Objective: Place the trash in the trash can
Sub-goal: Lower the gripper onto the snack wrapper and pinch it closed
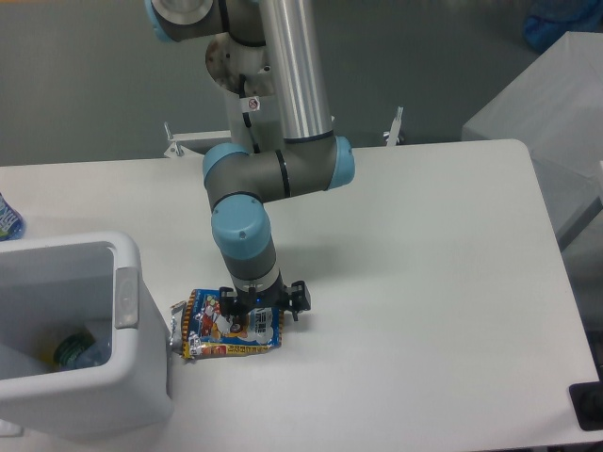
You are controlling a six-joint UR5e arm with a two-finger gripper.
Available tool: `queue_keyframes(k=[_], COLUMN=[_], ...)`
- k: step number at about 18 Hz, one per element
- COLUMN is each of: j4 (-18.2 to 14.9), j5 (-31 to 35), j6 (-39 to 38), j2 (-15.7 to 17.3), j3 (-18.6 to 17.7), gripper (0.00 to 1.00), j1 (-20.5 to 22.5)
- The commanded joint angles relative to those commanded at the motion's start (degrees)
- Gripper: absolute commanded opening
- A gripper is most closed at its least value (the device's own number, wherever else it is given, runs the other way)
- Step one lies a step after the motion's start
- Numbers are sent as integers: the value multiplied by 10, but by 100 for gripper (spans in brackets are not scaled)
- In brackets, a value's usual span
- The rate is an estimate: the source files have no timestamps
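Gripper (259,311) pointing straight down, fingertips pressed onto right part of snack bag (226,326); jaw gap hidden behind wrist, cannot tell if clamped. Bag flat on table (424,282), beneath and left of jaws. Print: cartoon animal, yellow border strip, blue panel with white characters, too small to read. Trash can (80,339) left of jaws, just beside bag's left edge; green-yellow item inside, unreadable. Bottle not identifiable.
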Motion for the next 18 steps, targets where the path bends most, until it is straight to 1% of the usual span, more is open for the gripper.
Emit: queue_keyframes(k=[2,6,8,9,11,12,13,14,16,18], j4=[0,-1,-1,-2,-2,-2,-2,-2,-2,-2], j5=[0,0,0,0,0,1,1,1,1,0], j6=[0,0,-1,-1,-1,-3,-4,-2,0,1], j2=[0,3,3,3,5,4,4,6,7,8], j3=[-1,2,2,2,1,1,1,1,1,1], gripper=[90,73,62,58,45,35,32,32,28,17], j1=[0,0,0,0,0,0,0,0,0,0])
